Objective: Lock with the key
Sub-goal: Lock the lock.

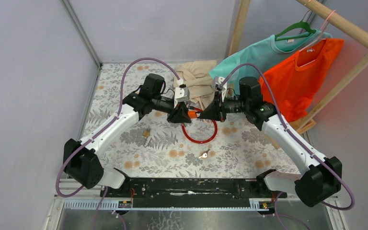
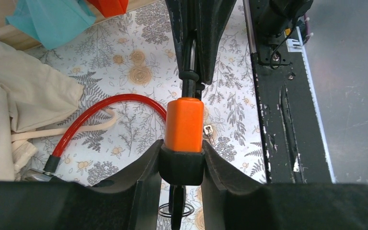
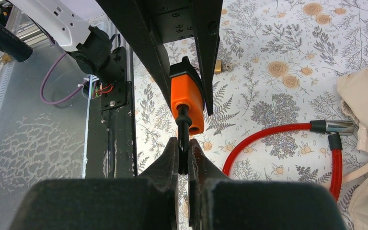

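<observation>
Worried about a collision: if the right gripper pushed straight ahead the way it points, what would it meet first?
The orange lock body, which sits right ahead of the right gripper and is joined to the black piece it pinches. Just behind, the left gripper clamps that lock.

Overhead view looking down from behind, wrist views close, facing each other, sharing orange lock (image 2: 184, 125)

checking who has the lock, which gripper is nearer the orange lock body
Left. The left gripper has its jaws around the black end of the orange lock body. The right gripper sits off the opposite end, jaws pinching the black key stuck into it.
</observation>
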You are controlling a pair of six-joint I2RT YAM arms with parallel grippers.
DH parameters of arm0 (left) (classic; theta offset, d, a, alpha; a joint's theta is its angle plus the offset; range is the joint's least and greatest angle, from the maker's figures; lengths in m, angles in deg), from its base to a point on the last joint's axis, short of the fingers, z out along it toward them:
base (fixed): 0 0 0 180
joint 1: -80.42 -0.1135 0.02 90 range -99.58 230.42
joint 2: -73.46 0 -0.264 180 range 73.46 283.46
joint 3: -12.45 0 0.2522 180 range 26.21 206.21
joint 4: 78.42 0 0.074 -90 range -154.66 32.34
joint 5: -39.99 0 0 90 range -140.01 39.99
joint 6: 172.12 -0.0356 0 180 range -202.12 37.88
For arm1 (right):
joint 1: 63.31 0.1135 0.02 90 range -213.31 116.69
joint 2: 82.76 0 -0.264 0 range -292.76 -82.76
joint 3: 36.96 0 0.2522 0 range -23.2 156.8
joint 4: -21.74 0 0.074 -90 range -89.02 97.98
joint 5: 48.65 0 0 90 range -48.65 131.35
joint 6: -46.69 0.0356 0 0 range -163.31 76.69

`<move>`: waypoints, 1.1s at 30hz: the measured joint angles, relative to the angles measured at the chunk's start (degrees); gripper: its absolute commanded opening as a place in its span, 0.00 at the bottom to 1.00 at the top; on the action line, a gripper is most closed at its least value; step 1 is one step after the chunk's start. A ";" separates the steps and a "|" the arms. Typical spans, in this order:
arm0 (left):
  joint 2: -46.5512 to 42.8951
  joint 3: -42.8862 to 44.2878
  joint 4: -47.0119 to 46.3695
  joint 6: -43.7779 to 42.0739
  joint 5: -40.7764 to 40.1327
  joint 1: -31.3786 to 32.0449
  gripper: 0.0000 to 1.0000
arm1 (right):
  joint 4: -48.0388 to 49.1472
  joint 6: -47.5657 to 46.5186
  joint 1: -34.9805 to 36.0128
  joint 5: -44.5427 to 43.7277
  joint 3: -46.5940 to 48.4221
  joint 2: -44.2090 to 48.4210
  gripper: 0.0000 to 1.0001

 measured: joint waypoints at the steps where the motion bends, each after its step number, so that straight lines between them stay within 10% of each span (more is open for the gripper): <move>1: 0.02 0.00 0.00 0.31 0.22 -0.02 0.00 | 0.00 -0.02 0.00 0.00 0.00 0.00 0.00; 33: 2.73 -1.97 -4.94 12.96 6.54 -0.39 0.00 | -0.72 -2.67 -0.59 1.60 -1.01 0.00 0.00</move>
